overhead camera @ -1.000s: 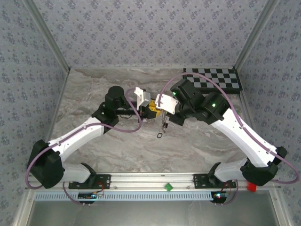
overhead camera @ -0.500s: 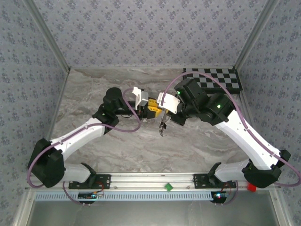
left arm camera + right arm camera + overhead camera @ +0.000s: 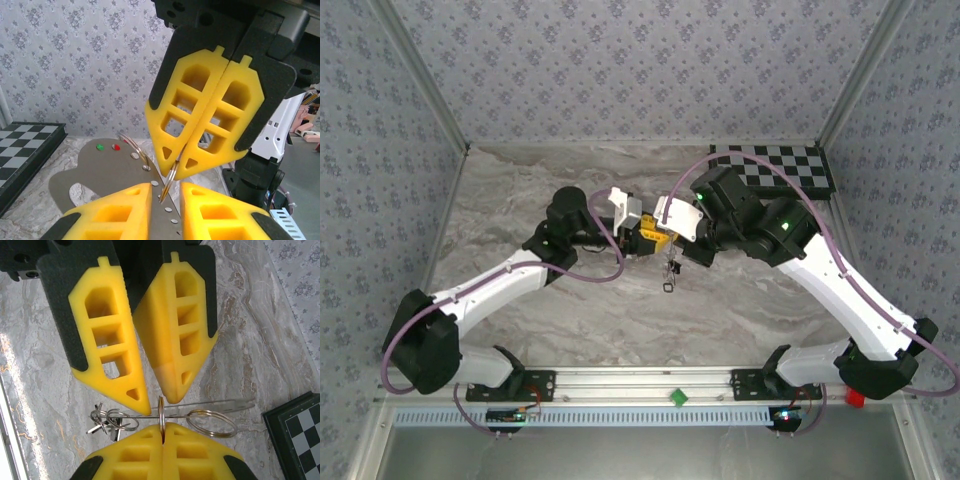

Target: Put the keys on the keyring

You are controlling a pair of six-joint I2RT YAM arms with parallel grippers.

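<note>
The right gripper (image 3: 162,429) stays clamped on the keyring (image 3: 161,412), holding it edge-on above the worktop (image 3: 35,365). The left gripper (image 3: 157,402) has edged back in against it. Its fingers are slightly apart and straddle the ring's rim without pinching it. Below both grippers the keys (image 3: 670,267), drawn up half a second ago, hang lower again. Threading therefore looks unfinished. In the right wrist view the keys bunch just beside the right gripper's tips, seemingly linked to the ring by a thin wire. A second loop (image 3: 212,423) and a clear strip (image 3: 222,406) crowd the other side. The chequered board (image 3: 295,432) lies well apart.
</note>
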